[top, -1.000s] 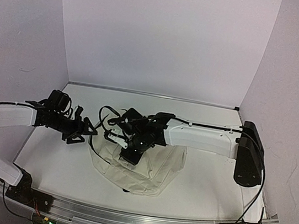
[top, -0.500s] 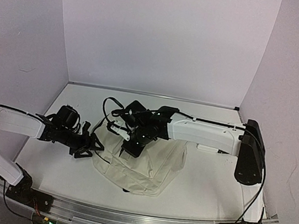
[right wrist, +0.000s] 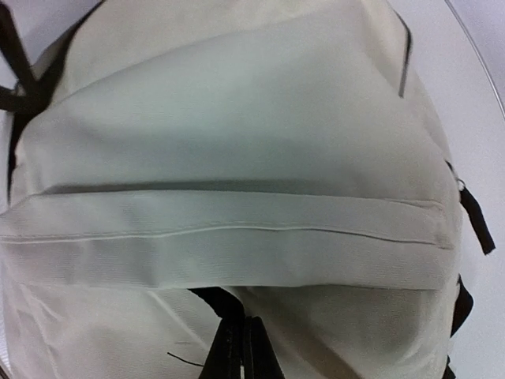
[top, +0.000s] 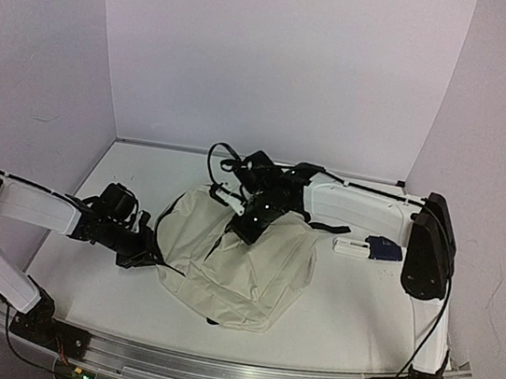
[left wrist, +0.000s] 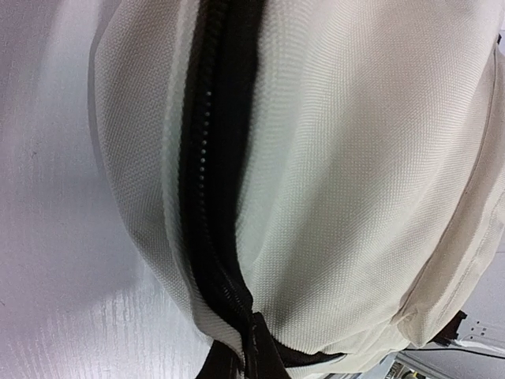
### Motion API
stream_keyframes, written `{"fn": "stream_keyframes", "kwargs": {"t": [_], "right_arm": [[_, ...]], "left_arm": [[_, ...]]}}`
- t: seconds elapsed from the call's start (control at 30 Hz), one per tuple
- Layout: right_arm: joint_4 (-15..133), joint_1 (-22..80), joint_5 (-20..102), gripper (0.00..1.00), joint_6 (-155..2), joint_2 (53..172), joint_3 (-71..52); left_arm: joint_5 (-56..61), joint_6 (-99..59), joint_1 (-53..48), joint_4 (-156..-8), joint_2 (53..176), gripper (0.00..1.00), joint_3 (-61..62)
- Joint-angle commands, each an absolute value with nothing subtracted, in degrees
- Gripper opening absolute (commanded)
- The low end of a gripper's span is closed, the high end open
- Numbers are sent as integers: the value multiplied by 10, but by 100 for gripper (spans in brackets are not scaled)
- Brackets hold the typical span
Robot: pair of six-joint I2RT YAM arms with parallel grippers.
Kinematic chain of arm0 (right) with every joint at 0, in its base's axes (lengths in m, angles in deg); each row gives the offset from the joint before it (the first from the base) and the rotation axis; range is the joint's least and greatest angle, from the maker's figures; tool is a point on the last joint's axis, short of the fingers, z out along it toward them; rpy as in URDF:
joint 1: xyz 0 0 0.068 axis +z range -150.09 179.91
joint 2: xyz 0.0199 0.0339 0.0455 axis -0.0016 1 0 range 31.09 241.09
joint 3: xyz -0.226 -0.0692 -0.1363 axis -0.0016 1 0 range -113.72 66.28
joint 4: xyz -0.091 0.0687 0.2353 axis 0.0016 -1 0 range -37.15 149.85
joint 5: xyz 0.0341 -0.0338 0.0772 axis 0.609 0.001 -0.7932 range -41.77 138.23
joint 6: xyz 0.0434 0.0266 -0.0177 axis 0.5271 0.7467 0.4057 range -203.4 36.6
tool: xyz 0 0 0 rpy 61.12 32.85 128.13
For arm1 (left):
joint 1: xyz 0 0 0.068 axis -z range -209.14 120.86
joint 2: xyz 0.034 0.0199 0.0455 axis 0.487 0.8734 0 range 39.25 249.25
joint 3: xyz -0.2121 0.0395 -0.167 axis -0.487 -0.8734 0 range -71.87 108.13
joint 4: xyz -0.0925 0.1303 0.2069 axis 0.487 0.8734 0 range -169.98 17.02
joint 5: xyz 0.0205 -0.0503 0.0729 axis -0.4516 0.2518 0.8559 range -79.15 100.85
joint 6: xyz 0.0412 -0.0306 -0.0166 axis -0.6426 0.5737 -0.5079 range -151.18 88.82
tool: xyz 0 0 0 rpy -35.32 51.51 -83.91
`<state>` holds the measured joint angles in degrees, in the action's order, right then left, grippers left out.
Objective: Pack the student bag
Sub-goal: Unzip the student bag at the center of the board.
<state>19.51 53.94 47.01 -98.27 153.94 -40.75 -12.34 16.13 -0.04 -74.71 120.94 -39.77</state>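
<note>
Left arm [top: 34,204]: had white links, black joints.
Right arm [top: 356,208]: was white too, black elbow.
Cable [top: 432,335]: thin, black.
Left gripper [top: 143,254]: black.
Right gripper [top: 251,219]: black.

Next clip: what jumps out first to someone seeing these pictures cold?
The cream student bag sprawls mid-table, black zipper near its left edge. The left gripper is shut on that edge, the right gripper on its far top. Small blue and white items lie farther right.

Cream fabric student bag [top: 251,269], blk zip + straps, lies slumped & creased mid-table, spread wide.
</note>
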Motion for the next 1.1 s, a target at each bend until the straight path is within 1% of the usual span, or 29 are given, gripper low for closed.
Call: {"fn": "stream_keyframes", "kwargs": {"t": [0.0, 0.03, 0.1, 0.13, 0.2, 0.23, 0.3, 0.4, 0.53, 0.73, 0.87, 1.07], "right_arm": [[199, 504, 414, 0, -957, 1491, -414], [199, 506, 391, 0, -950, 1491, -412], [197, 507, 357, 0, -933, 1491, -413], [197, 508, 335, 0, -928, 1491, -413], [198, 509, 308, 0, -920, 1490, -416], [198, 510, 300, 0, -918, 1490, -419], [198, 510, 289, 0, -914, 1490, -425], [198, 510, 281, 0, -908, 1493, -440], [198, 510, 279, 0, -902, 1500, -460], [197, 510, 279, 0, -897, 1506, -469], [197, 510, 280, 0, -895, 1507, -469], [197, 510, 274, 0, -891, 1505, -467]], "left_arm": [[-87, 125, -2, -706, 1181, 0, -402], [-93, 113, -2, -706, 1176, 0, -399], [-97, 92, 1, -698, 1152, 9, -389], [-99, 78, 4, -694, 1131, 19, -384], [-103, 56, 10, -688, 1086, 42, -376], [-106, 46, 12, -683, 1072, 51, -372], [-110, 28, 15, -671, 1035, 61, -360], [-121, 10, 18, -668, 1020, 70, -346], [-124, 11, 38, -704, 1048, 74, -336], [-83, -4, 105, -742, 1130, 75, -289], [-51, -18, 135, -732, 1191, 75, -235], [0, -11, 140, -724, 1229, 71, -197]]}}
